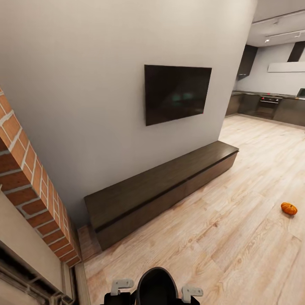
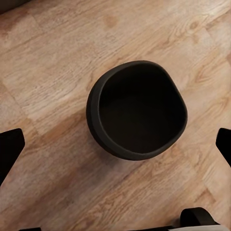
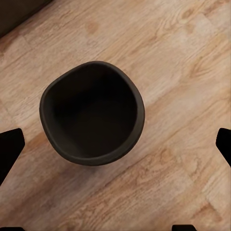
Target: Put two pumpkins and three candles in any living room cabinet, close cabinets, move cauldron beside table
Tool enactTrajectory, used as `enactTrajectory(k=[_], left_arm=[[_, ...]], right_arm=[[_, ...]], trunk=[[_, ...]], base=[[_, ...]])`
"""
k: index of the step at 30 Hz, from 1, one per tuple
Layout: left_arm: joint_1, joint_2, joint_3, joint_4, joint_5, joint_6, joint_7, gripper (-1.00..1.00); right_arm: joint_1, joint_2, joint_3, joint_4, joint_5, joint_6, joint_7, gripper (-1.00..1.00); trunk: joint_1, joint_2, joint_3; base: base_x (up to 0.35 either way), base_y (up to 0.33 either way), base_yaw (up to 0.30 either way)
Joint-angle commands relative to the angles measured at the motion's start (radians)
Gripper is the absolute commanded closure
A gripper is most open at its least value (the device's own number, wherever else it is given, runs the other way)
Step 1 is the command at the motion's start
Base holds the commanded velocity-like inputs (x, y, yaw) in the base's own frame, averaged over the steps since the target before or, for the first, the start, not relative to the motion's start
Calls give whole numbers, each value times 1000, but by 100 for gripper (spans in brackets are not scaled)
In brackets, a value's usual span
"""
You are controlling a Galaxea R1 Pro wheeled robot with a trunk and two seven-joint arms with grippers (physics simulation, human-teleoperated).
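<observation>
A black round cauldron [image 2: 137, 110] stands on the wood-plank floor, seen from above and empty; it also appears in the right wrist view [image 3: 91, 113]. My left gripper [image 2: 118, 149] and right gripper [image 3: 118, 147] hover over it, both open, fingers wide apart with nothing held. The long dark-brown cabinet [image 1: 161, 186] runs along the wall with all its fronts shut. One orange pumpkin [image 1: 289, 208] lies on the floor to the right of the cabinet. The other pumpkin and the candles are out of view.
A black TV [image 1: 177, 93] hangs on the off-white wall above the cabinet. The red-brick fireplace [image 1: 34, 195] juts out at the left. Open plank floor [image 1: 237, 237] stretches right toward the grey kitchen units [image 1: 267, 106].
</observation>
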Motion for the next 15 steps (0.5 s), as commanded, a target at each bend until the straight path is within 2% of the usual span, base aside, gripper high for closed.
enactTrajectory(k=[1,15], left_arm=[[0,0,-2,-2,10,5,0,-100],[0,0,-3,-2,10,5,0,-100]], right_arm=[[-1,-1,8,1,-11,-5,-7,-100],[-1,-1,8,2,-12,-5,-7,-100]], trunk=[[4,-8,-4],[58,-106,-48]], base=[[0,0,0],[0,0,0]])
